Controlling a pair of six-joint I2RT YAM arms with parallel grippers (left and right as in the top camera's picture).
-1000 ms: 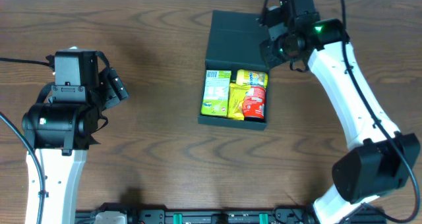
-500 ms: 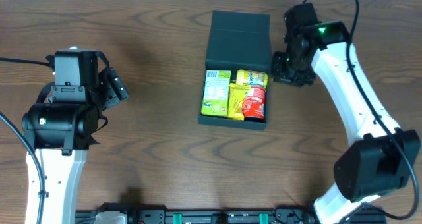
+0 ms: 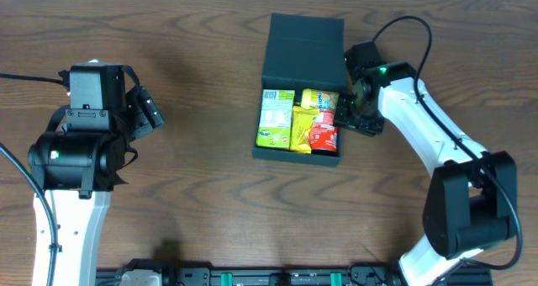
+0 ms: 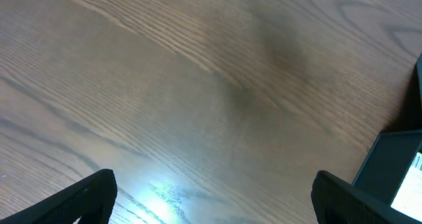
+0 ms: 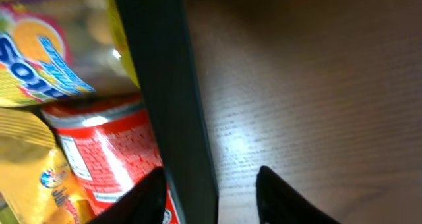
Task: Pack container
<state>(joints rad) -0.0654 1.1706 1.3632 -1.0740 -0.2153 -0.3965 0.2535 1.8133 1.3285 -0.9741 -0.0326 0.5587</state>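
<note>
Overhead: the dark teal-black square rigid container (image 3: 296, 156) sits mid-counter (image 3: 193, 193) toward the far edge, open, with bright snack packs (image 3: 311, 122) inside. The right end effector (image 3: 351, 118) has dropped from the lid to its right wall.

Left wrist: the left end effector (image 4: 212, 180) is released and idle.

Right wrist: fingers (image 5: 148, 191) are parted, straddling that wall. Packing looks done; closing remains.

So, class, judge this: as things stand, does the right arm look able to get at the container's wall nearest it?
Probably yes. The right gripper sits at that wall of the container, fingers apart, one inside by the red snack, one over the table. Nothing else blocks it.
</note>
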